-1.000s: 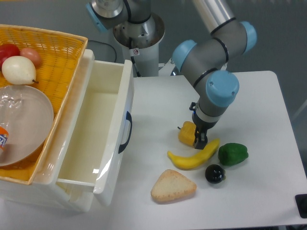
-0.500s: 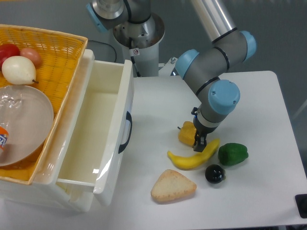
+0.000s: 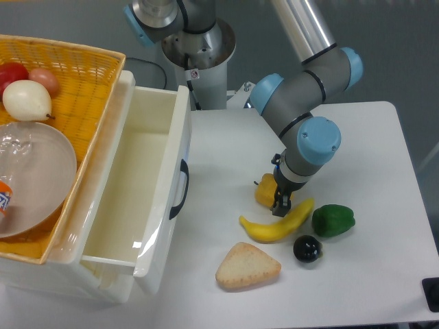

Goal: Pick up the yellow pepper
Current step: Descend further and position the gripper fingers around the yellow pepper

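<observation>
The gripper [image 3: 280, 203] is down at the yellow pepper [image 3: 265, 191], its dark fingertips [image 3: 281, 205] showing against the pepper's right side. Only that one dark finger end is plain to see; the wrist hides the rest, so I cannot tell whether the fingers stand apart around the pepper or are already pressed on it. The pepper sits on the white table [image 3: 370, 144], near the middle of it, with its short stem pointing left. It appears to rest on the surface, not lifted.

Just in front of the fingertips lies the banana [image 3: 274, 223], its upper end very close to the gripper and to the pepper's near right edge. To the right of the banana is the green pepper [image 3: 333, 220], with a small dark round fruit [image 3: 307, 248] nearer the front edge and a wedge of bread [image 3: 247, 266] to its left. Well to the left stands the open white drawer [image 3: 140, 192], and beyond it the yellow basket [image 3: 75, 89].

As I judge it, the reach and descent are done, and the grasp is still to be made. Closing firmly on the pepper and raising it clear of the table are left, without dragging the banana along.
</observation>
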Tool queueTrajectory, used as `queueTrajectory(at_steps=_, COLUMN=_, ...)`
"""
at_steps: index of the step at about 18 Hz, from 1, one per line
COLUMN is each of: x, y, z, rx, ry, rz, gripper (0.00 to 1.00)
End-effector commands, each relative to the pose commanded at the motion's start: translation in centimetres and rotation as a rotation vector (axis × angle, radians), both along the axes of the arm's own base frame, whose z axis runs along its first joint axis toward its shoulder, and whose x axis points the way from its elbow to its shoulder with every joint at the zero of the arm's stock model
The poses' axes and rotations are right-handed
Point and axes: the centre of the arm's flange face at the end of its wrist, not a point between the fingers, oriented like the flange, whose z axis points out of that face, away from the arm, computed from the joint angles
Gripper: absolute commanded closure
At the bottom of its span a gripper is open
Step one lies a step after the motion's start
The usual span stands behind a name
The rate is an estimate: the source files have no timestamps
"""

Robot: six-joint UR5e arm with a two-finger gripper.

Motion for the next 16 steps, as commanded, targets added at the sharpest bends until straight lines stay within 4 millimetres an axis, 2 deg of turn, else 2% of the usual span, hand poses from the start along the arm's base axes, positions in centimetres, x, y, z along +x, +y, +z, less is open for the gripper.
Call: queueTrajectory(at_steps=16, x=0.4, y=-0.1, z=-1.6, rx=-0.016, ry=-0.027, rz=0.000, gripper=0.01)
